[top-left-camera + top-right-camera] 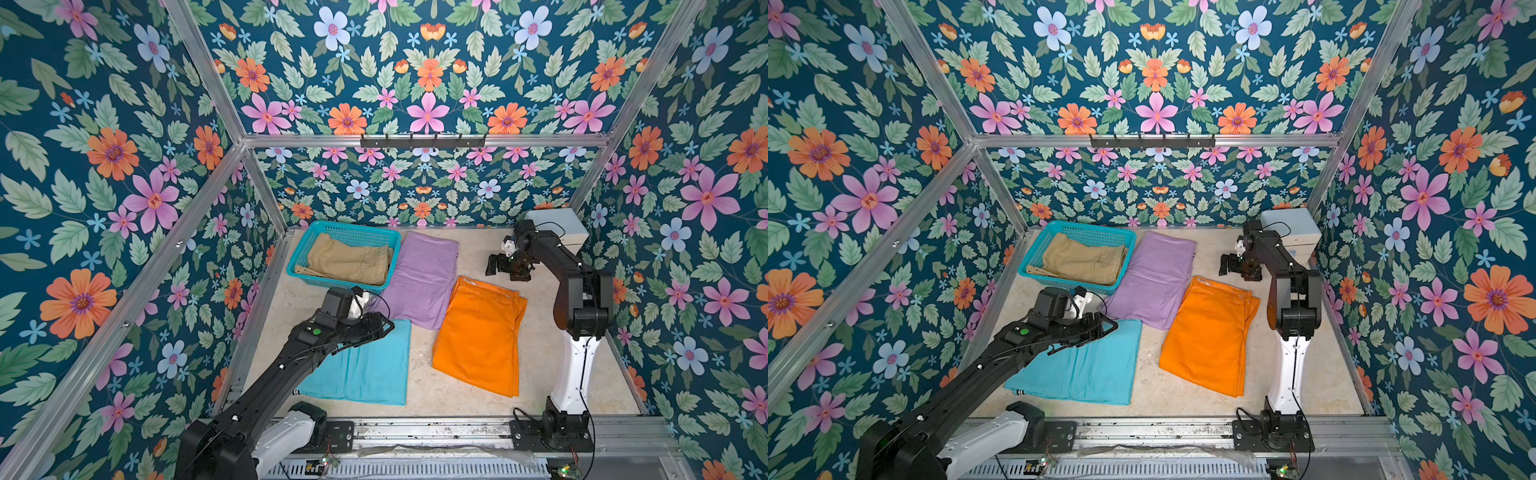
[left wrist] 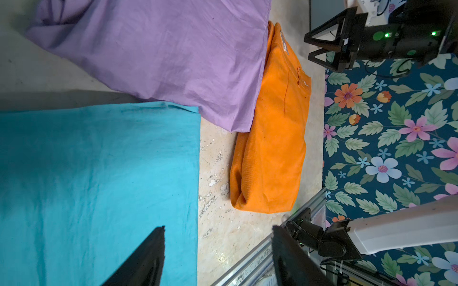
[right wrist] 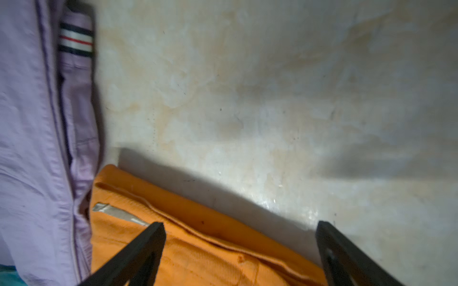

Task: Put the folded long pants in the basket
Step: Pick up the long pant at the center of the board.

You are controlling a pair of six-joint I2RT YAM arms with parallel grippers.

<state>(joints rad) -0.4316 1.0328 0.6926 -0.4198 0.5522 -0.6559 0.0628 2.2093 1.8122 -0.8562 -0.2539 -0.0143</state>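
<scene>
The teal basket (image 1: 300, 249) (image 1: 1032, 249) stands at the back left with khaki folded pants (image 1: 349, 259) (image 1: 1081, 259) inside. Lilac pants (image 1: 419, 278) (image 2: 161, 54) (image 3: 29, 148) lie beside it, overlapping the turquoise pants (image 1: 361, 370) (image 2: 86, 173) at the front left. Orange pants (image 1: 478, 336) (image 2: 272, 148) (image 3: 198, 260) lie to the right. My left gripper (image 1: 382, 328) (image 2: 218, 227) hovers open over the turquoise pants' far edge, empty. My right gripper (image 1: 505, 268) (image 3: 239, 222) stands open at the orange pants' far edge, one finger over the cloth, one over bare table.
A pale grey-blue drawer box (image 1: 557, 228) sits in the back right corner behind the right arm. A black hook rack (image 1: 424, 141) hangs on the rear frame bar. Floral walls and aluminium posts enclose the table; a metal rail (image 1: 415, 432) runs along the front.
</scene>
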